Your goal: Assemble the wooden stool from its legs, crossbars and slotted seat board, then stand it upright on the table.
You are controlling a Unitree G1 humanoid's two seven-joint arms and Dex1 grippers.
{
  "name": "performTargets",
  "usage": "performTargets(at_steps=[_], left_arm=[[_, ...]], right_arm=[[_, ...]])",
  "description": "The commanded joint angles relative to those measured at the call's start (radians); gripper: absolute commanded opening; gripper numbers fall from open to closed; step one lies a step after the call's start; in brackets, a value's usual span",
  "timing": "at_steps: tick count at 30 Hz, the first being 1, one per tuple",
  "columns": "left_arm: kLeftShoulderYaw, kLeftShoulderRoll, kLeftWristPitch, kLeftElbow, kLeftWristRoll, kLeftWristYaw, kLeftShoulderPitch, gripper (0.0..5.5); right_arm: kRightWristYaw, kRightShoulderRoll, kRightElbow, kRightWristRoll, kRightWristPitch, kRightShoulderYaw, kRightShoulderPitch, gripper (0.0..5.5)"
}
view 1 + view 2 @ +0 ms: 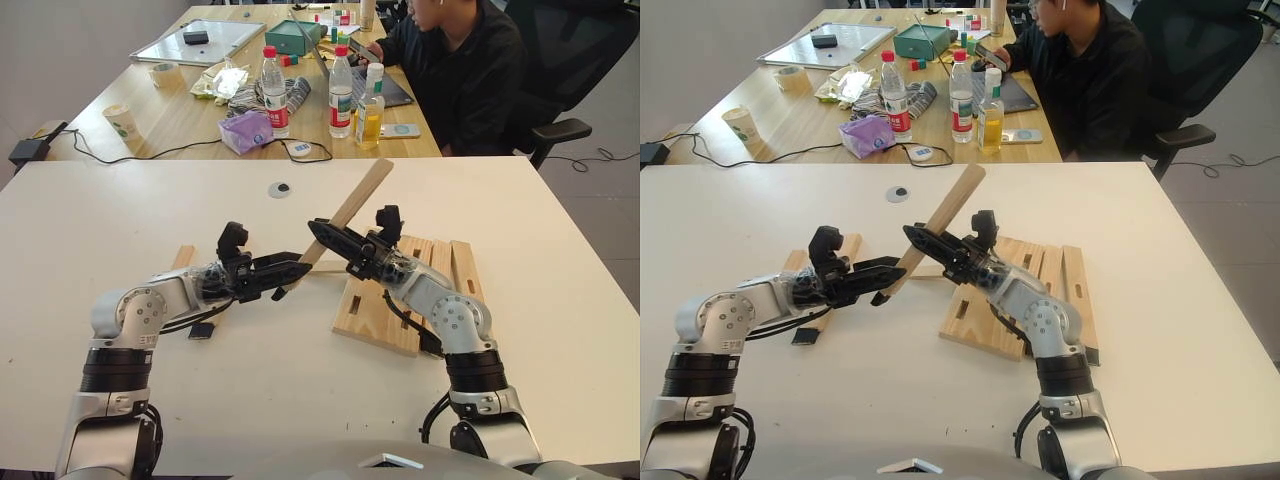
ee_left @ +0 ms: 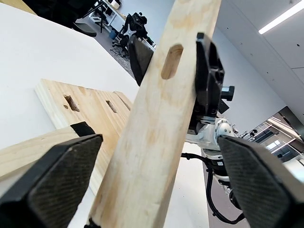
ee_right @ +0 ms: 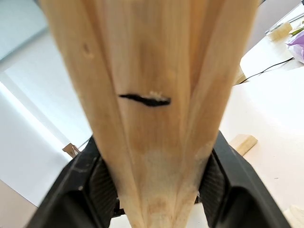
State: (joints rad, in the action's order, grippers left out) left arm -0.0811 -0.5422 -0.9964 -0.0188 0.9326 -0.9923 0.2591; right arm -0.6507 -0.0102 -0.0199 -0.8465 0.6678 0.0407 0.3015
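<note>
Marks: one short black stroke on the leg (image 3: 145,99), close before my right wrist camera; I cannot read it as a letter.
Leg: tilted, its low end near the worktop (image 1: 120,210), its high end pointing to the far edge; one oval slot (image 2: 172,61) shows in its face.
Right gripper (image 1: 325,235): closed on the leg, one finger on each side, level with the slot.
Left gripper (image 1: 293,277): wide; the low end of the leg stands between the pads (image 2: 61,175), and a gap shows on both sides.
Seat board (image 1: 385,310): flat on the worktop under my right arm, its slots facing up, just beside the leg's low end.
Plank (image 1: 183,256): flat, behind my left arm.
Room: bare white surface in front of both grippers and to my left; a small grey disc (image 1: 280,189) lies near the far edge.
</note>
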Motion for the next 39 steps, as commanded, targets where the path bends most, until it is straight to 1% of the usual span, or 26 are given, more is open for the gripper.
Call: performTargets(at_steps=[1,4,9,10,13,16,23,24,25,28,29,30,31,33,36,37,39], left_arm=[[0.021,-0.007,-0.011,-0.024,-0.014,-0.005,-0.022,4.73],[0.020,-0.004,-0.024,-0.025,-0.003,-0.005,-0.029,4.73],[-0.005,0.007,-0.042,-0.007,0.014,0.015,-0.016,3.92],[-0.011,0.007,-0.047,-0.003,0.018,0.018,-0.012,3.83],[-0.022,0.008,-0.058,0.001,0.023,0.020,-0.006,3.27],[-0.023,0.008,-0.065,-0.003,0.026,0.020,-0.005,2.88],[-0.031,0.019,-0.072,-0.015,0.040,0.033,0.003,2.82],[-0.034,0.022,-0.069,-0.013,0.038,0.038,0.007,2.82],[-0.038,0.026,-0.065,-0.011,0.035,0.047,0.010,2.80],[-0.066,0.043,-0.040,0.014,0.018,0.086,0.024,2.35],[-0.075,0.045,-0.023,0.026,0.005,0.099,0.027,2.20],[-0.085,0.043,-0.011,0.035,-0.004,0.109,0.028,2.19],[-0.095,0.041,0.018,0.043,-0.025,0.125,0.026,2.19],[-0.101,0.032,0.082,0.052,-0.083,0.163,0.021,2.19],[-0.029,-0.018,0.206,0.029,-0.253,0.191,0.000,2.18],[0.005,-0.043,0.244,0.016,-0.317,0.199,-0.012,2.18],[0.084,-0.086,0.301,-0.034,-0.443,0.229,-0.052,2.18]], right_arm=[[0.002,0.012,-0.022,-0.019,0.019,-0.009,0.013,2.03],[0.005,0.013,-0.026,-0.021,0.022,-0.010,0.014,2.03],[0.005,0.008,-0.027,-0.020,0.021,-0.009,0.011,2.03],[0.005,0.008,-0.026,-0.018,0.021,-0.008,0.012,2.03],[0.005,0.008,-0.023,-0.015,0.019,-0.007,0.013,2.03],[0.006,0.007,-0.024,-0.015,0.018,-0.007,0.013,2.03],[0.016,0.003,-0.020,-0.004,0.008,-0.004,0.015,2.03],[0.029,0.004,-0.010,-0.003,0.012,-0.010,0.018,2.41],[0.035,0.003,-0.004,-0.003,0.015,-0.015,0.020,2.52],[0.047,-0.011,0.001,0.000,0.017,-0.035,0.020,3.10],[0.049,-0.025,0.003,0.006,0.014,-0.046,0.015,3.41],[0.050,-0.043,0.007,0.014,0.011,-0.058,0.005,3.49],[0.050,-0.068,0.007,0.025,0.009,-0.072,-0.010,3.75],[0.048,-0.122,-0.003,0.048,0.005,-0.100,-0.048,4.07],[0.037,-0.205,-0.022,0.146,-0.048,-0.096,-0.082,4.60],[0.029,-0.232,-0.036,0.186,-0.079,-0.088,-0.085,4.70],[0.008,-0.303,-0.081,0.323,-0.167,-0.019,-0.059,4.70]])
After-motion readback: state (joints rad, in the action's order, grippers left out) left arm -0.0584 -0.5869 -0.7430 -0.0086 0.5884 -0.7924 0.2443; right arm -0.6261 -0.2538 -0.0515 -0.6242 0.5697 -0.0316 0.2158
